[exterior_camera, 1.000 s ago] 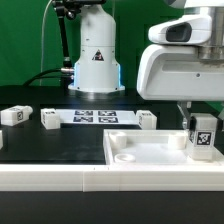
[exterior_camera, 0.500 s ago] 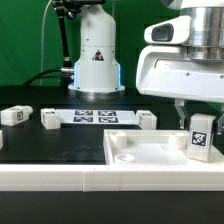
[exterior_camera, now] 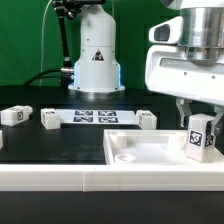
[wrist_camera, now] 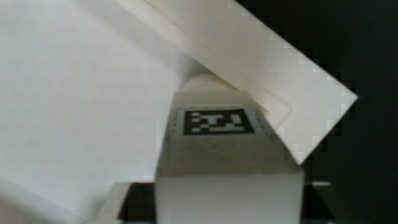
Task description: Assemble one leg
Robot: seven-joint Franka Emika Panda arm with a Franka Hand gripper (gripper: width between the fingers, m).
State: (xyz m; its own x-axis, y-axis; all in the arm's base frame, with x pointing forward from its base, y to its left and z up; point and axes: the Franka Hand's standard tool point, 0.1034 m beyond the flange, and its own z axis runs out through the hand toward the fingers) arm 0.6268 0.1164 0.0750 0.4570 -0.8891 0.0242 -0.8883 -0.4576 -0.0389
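My gripper (exterior_camera: 199, 117) is shut on the leg (exterior_camera: 200, 136), a small white post with a black-and-white tag facing the camera. I hold it upright, slightly tilted, at the right corner of the white tray-like tabletop (exterior_camera: 140, 152). I cannot tell whether its lower end touches the tabletop. In the wrist view the leg (wrist_camera: 222, 165) fills the middle with its tag toward the far end. The gripper (wrist_camera: 222, 208) clamps it between grey fingers (wrist_camera: 139, 203). The tabletop (wrist_camera: 80, 100) lies beneath.
Three more white legs lie on the black table: one (exterior_camera: 13, 115) at the exterior view's left, one (exterior_camera: 50, 119) beside it, and one (exterior_camera: 147, 119) behind the tabletop. The marker board (exterior_camera: 95, 117) lies in front of the robot base (exterior_camera: 95, 60).
The hand has hardly shifted but has turned a lot. The leg stays gripped at the tabletop's right corner, almost in place.
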